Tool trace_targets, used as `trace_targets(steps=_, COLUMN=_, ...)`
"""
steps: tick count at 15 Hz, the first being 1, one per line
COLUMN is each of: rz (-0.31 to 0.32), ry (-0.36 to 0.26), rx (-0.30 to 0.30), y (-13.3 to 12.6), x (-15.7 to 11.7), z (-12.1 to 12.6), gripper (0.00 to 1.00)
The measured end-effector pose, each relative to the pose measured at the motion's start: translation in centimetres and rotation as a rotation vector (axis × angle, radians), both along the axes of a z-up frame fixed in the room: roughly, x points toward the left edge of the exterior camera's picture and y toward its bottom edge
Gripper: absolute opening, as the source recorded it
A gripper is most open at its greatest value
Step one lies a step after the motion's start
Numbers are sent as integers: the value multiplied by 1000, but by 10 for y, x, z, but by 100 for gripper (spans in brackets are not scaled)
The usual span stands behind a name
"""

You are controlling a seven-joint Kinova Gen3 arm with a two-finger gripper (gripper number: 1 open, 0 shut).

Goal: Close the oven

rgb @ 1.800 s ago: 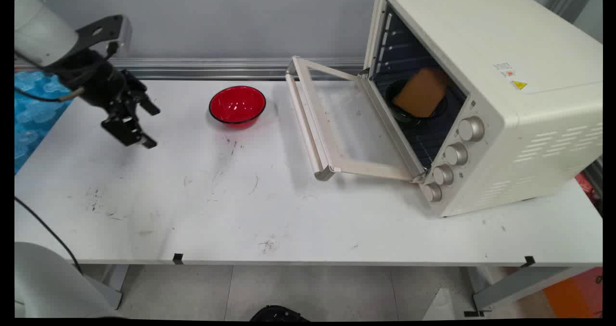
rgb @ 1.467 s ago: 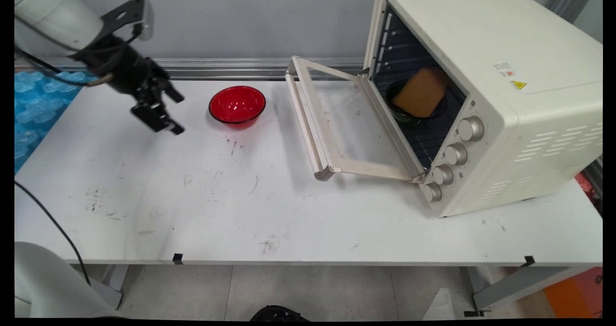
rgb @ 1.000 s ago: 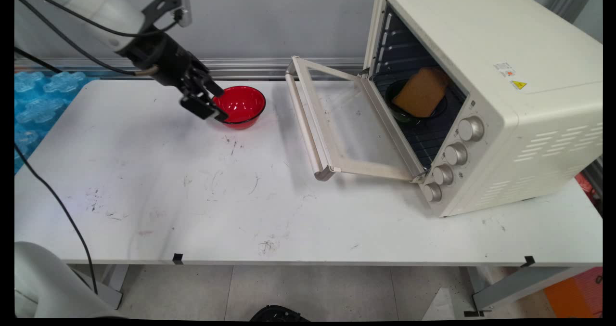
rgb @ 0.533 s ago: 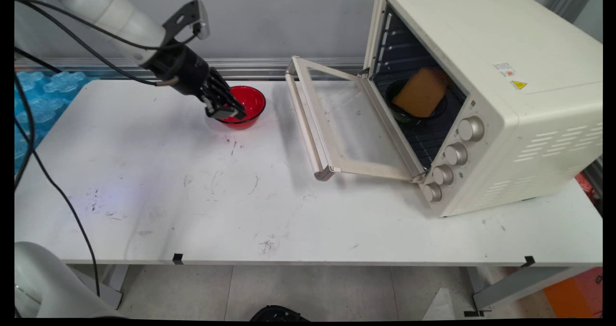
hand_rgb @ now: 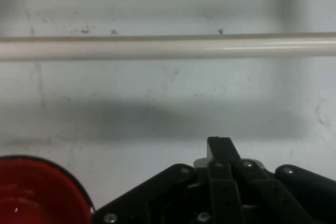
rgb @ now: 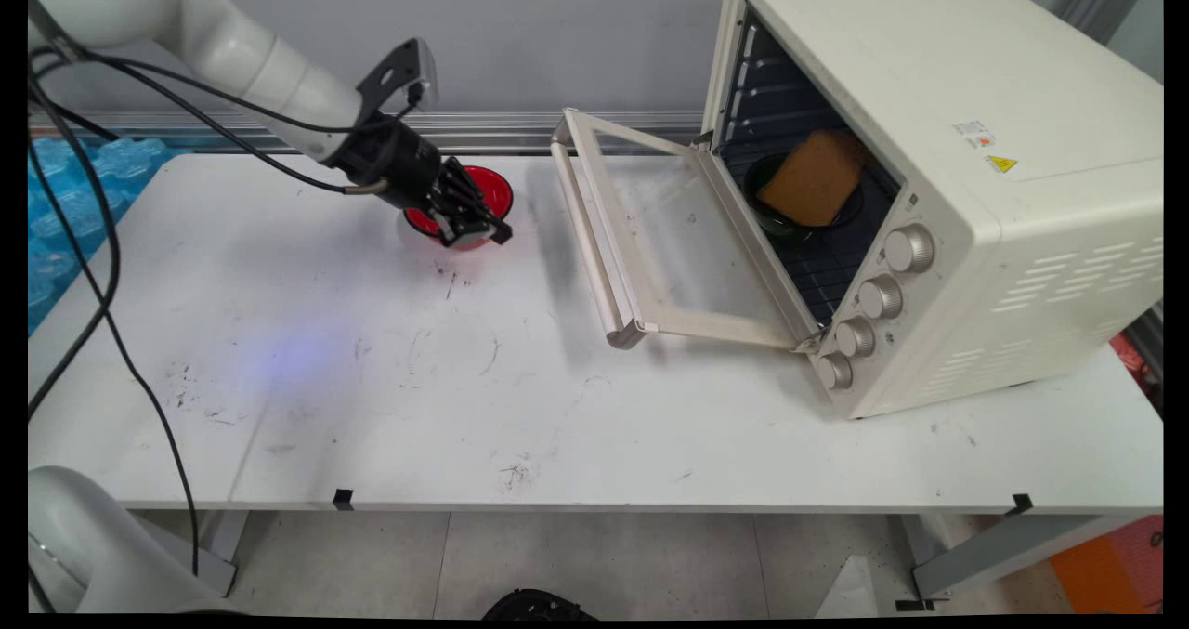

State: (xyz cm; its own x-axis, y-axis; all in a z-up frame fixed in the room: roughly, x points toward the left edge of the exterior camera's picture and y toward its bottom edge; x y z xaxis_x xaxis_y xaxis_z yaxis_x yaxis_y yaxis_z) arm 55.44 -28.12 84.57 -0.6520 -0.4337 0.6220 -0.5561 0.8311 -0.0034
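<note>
White tabletop (rgb: 594,406), scuffed with dark marks, runs back to a grey wall with a metal rail along its foot. At the back of the table, left of centre, sits a red bowl (rgb: 488,186), round and upright with its mouth facing up, so no long axis shows. The black gripper (rgb: 485,231) hangs over the bowl's near side, pointing down and to the right toward the oven, and hides much of the bowl in the main view. Its fingers are pressed together with nothing between them, which the hand view makes plain: the gripper (hand_rgb: 221,145) ends in a single joined tip. That view also shows the bowl (hand_rgb: 37,192) off to one side of the linkage, not under the tip, and the oven door's pale handle bar (hand_rgb: 168,47) lying across the picture ahead. Only the main view shows the cream toaster oven (rgb: 929,183) at the right, its glass door (rgb: 669,239) dropped open toward the bowl, and a brown block (rgb: 816,176) resting in a dark dish (rgb: 771,220) on the rack inside.
</note>
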Motion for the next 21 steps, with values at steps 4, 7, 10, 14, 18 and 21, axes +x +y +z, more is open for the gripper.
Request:
trace_targets(steps=4, rz=-11, ry=31, rx=-22, y=-13, x=-5, z=-22, gripper=0)
trace_targets(steps=7, rz=-11, ry=53, rx=-40, y=-24, x=-9, z=-36, gripper=0)
trace_targets(steps=10, rz=-7, ry=71, rx=-49, y=-32, x=-13, z=-46, gripper=0)
trace_targets(steps=14, rz=3, ry=96, rx=-54, y=-41, x=-19, z=-59, gripper=0)
trace_targets(steps=18, rz=10, ry=119, rx=-57, y=-49, x=-26, z=-70, gripper=0)
trace_targets(steps=21, rz=13, ry=134, rx=-64, y=-54, x=-30, z=-76, gripper=0)
